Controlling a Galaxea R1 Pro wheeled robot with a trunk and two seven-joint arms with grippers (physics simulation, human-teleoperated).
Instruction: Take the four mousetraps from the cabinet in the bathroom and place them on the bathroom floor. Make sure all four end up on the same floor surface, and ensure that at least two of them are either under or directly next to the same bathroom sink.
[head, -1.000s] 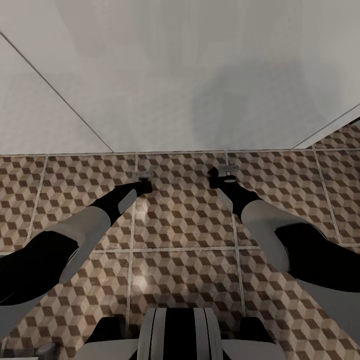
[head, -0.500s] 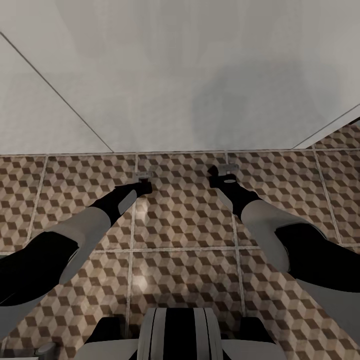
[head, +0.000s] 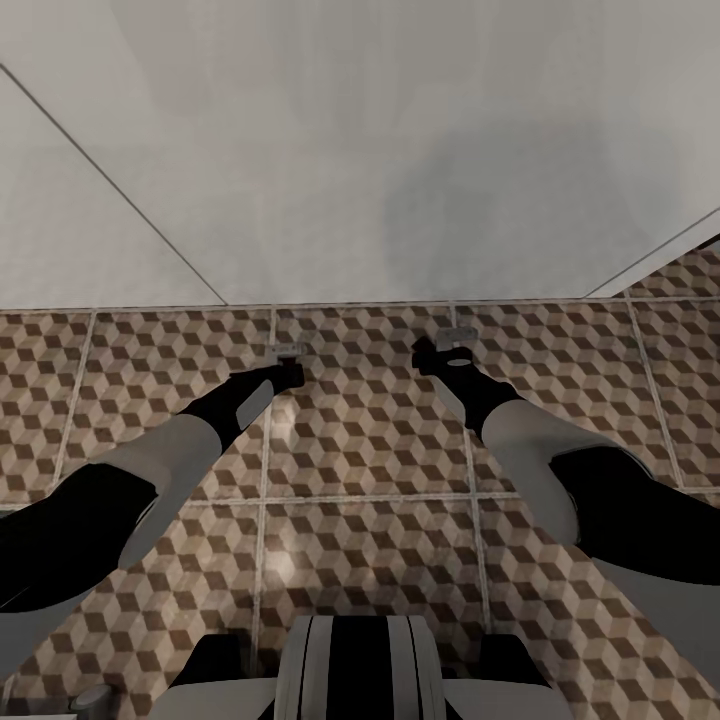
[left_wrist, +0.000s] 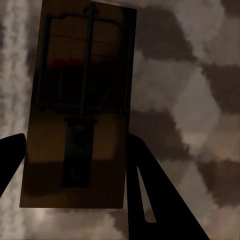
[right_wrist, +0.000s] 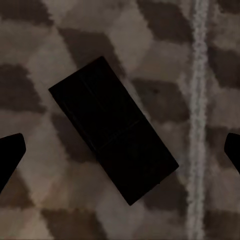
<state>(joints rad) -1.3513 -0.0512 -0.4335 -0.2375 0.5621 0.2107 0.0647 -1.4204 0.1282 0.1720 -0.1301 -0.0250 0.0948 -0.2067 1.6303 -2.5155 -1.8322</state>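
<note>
Head view looking down on the bathroom floor (head: 360, 440), cube-pattern tiles in brown and beige with pale grout, running up to a plain white wall (head: 360, 150) on the far side. Both arms stretched forward and down over the tiles, left end effector (head: 287, 352) and right end effector (head: 455, 338) hanging just near of the wall's base line, well apart from each other.

Left wrist view: one mousetrap (left_wrist: 80, 107), tan board with black wire spring and a red spot, pinched between the two dark fingers (left_wrist: 150, 190), touching both long edges. Floor tiles blurred behind it.

Right wrist view: right end effector (right_wrist: 120, 150) spread wide, fingertips (right_wrist: 10, 152) at either edge of the picture, nothing between them. Second mousetrap (right_wrist: 113, 130) lying flat on the tiles, turned diagonally, looking almost black in shadow, just beside a grout line (right_wrist: 197, 120).
</note>
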